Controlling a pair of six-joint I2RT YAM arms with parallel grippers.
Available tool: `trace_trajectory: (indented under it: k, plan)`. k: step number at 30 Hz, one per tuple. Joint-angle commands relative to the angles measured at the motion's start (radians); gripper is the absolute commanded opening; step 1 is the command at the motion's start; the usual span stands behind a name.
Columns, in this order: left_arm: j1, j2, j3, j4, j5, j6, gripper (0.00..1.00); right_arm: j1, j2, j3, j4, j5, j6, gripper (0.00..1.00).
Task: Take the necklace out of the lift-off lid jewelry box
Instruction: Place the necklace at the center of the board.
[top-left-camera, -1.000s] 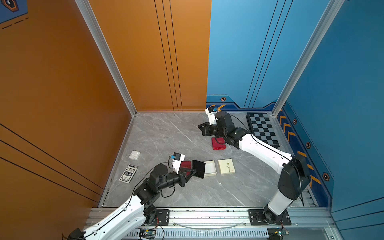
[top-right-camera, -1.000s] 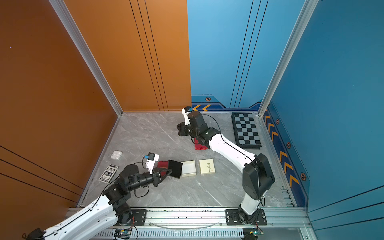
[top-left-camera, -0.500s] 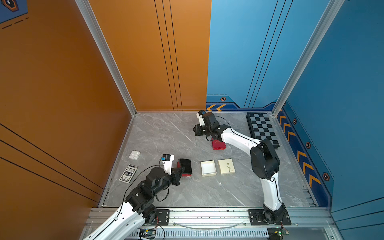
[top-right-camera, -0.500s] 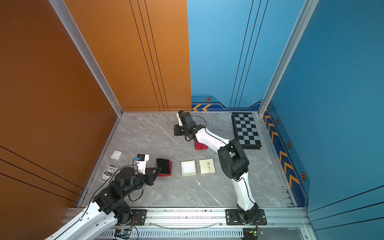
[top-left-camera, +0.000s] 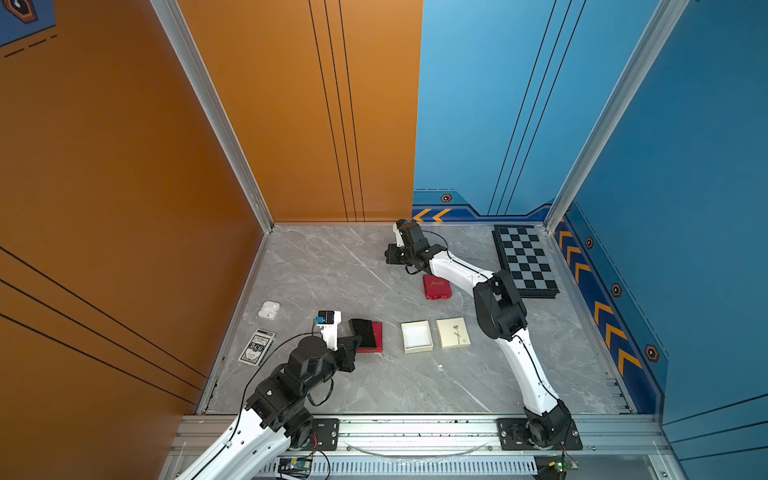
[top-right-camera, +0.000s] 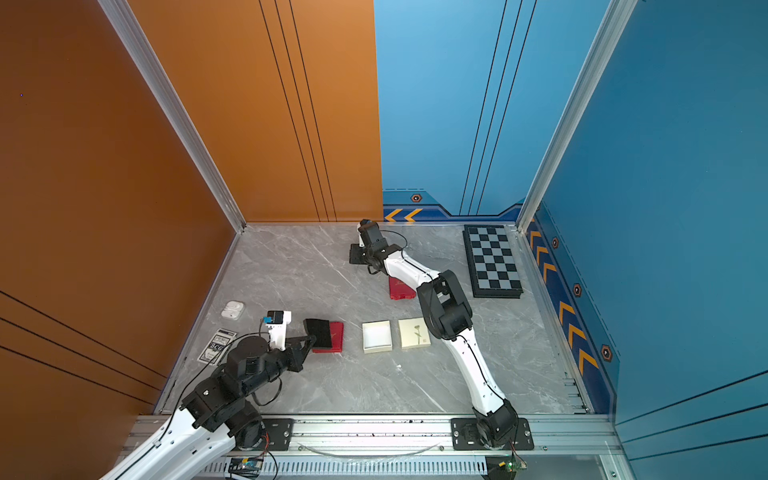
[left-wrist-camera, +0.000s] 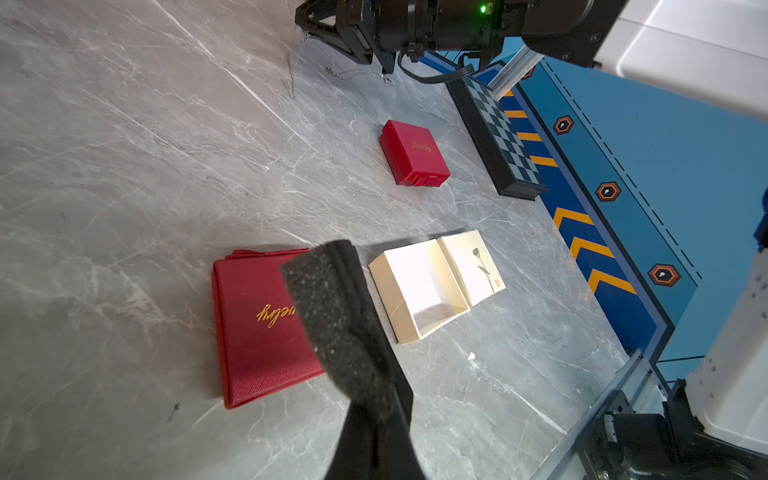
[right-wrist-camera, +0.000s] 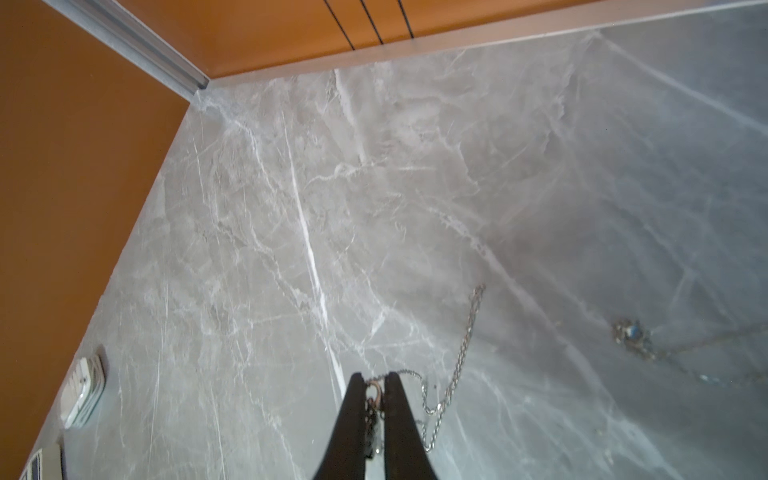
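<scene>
Now that my right gripper (right-wrist-camera: 374, 380) has slid further from the white box (top-left-camera: 417, 337), pinched shut on the necklace (right-wrist-camera: 458, 358), the chain trails on the grey marble table (top-left-camera: 324, 266): it is out. My left gripper (top-left-camera: 352, 344) pulled back, squeezing the black foam pad (left-wrist-camera: 332, 316). An orange wall (top-left-camera: 291, 124) and a blue wall (top-left-camera: 478, 104) stand behind.

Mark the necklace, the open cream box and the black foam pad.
necklace (right-wrist-camera: 467, 332), right wrist view, middle of the loose chain.
open cream box (left-wrist-camera: 415, 282), left wrist view, bare white inside.
black foam pad (left-wrist-camera: 328, 303), left wrist view, speckled upper face.
</scene>
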Motion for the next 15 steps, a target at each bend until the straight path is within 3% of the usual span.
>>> trace_trajectory:
  k: [1, 8, 15]
  plan:
    - [0.009, 0.003, 0.027, 0.013, 0.006, -0.002, 0.00, -0.018, 0.075, 0.104, -0.010, 0.032, 0.064, 0.04]
    - [0.013, 0.020, 0.018, 0.053, 0.024, -0.002, 0.00, -0.036, 0.215, 0.301, -0.014, 0.048, 0.143, 0.07]
    - [0.016, 0.063, 0.011, 0.137, 0.059, -0.011, 0.00, -0.053, 0.238, 0.322, 0.005, 0.055, 0.177, 0.25]
